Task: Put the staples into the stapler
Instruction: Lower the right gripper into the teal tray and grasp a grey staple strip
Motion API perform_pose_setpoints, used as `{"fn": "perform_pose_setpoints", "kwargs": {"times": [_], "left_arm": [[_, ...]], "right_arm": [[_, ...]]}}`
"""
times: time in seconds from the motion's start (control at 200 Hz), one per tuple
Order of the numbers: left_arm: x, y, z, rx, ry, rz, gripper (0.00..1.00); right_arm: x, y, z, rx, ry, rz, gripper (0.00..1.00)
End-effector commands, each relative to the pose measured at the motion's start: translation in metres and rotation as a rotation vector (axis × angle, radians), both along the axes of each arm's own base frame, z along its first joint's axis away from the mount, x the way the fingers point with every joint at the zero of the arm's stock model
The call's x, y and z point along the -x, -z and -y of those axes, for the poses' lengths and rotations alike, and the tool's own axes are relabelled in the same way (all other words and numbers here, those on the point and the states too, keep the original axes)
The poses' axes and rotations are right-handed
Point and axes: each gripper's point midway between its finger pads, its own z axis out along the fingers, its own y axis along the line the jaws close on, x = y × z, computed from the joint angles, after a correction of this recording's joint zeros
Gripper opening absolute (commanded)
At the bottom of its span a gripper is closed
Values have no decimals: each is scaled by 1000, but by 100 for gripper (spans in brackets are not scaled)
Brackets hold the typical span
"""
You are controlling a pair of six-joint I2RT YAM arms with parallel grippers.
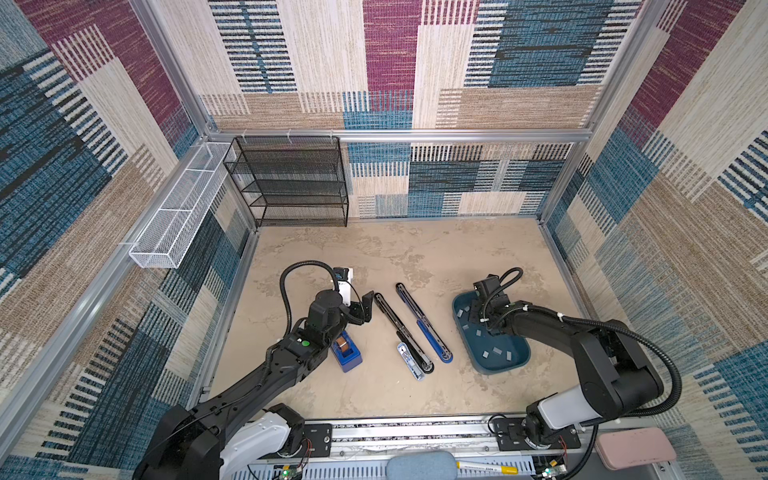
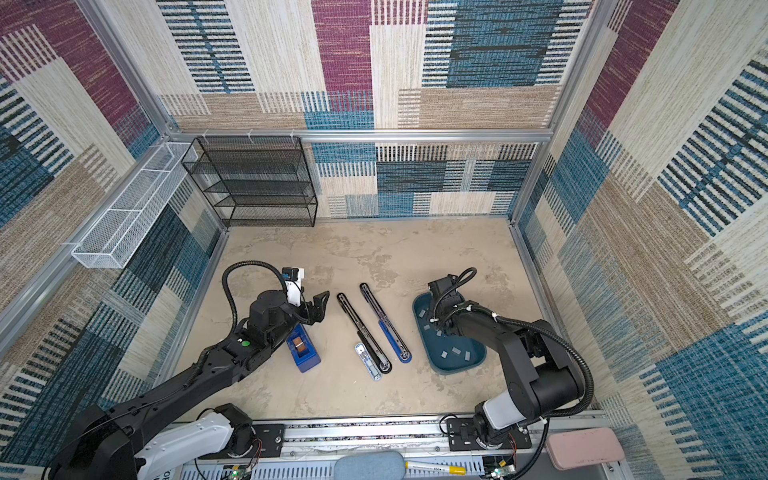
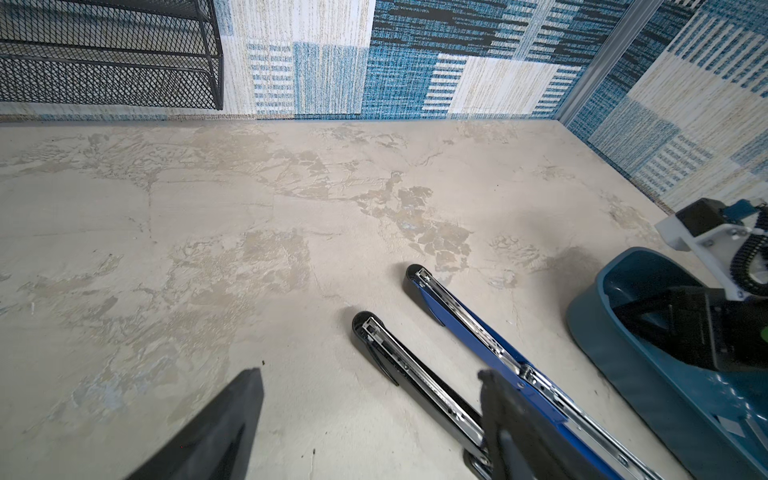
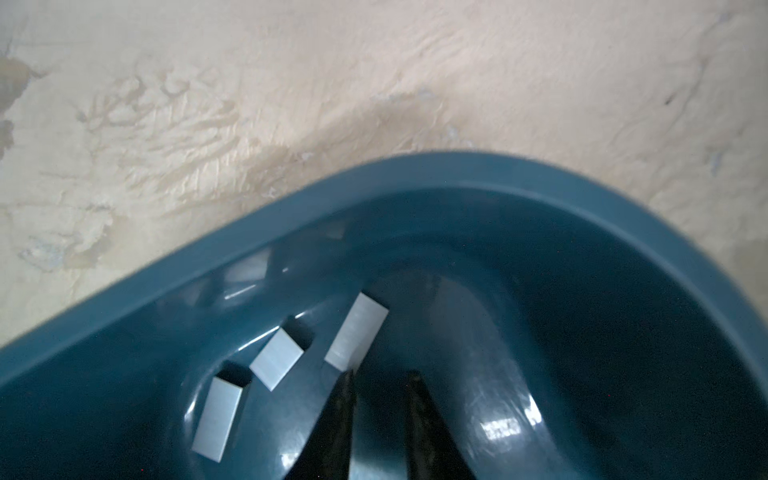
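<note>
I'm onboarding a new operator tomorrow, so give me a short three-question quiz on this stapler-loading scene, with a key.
1. True or false: the small light-grey metal staple strips lie inside the teal plastic tray.
2. Which end effector reaches into that tray? A) left B) right C) neither
3. Fill in: beside the long black stapler, opened flat on the table, lies a similar one coloured ____.

Key: 1 true; 2 B, the right end effector; 3 blue, the long blue stapler.
</note>
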Motion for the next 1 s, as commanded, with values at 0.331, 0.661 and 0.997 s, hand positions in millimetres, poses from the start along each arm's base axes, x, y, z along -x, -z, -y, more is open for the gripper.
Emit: {"fn": "perform_pose_setpoints", "kwargs": {"times": [0.331,0.661,0.997], "left_arm": [[-3,-13,3,34,5,37,85],[-1,-17,2,39,5,48,85],[-1,-20,2,42,4,54,85]], "right_arm": [[-16,-24,-4,-29,5,86,42],[-17,-2,2,18,43,20,38],[-15,2,9,37,73,12,30]]}}
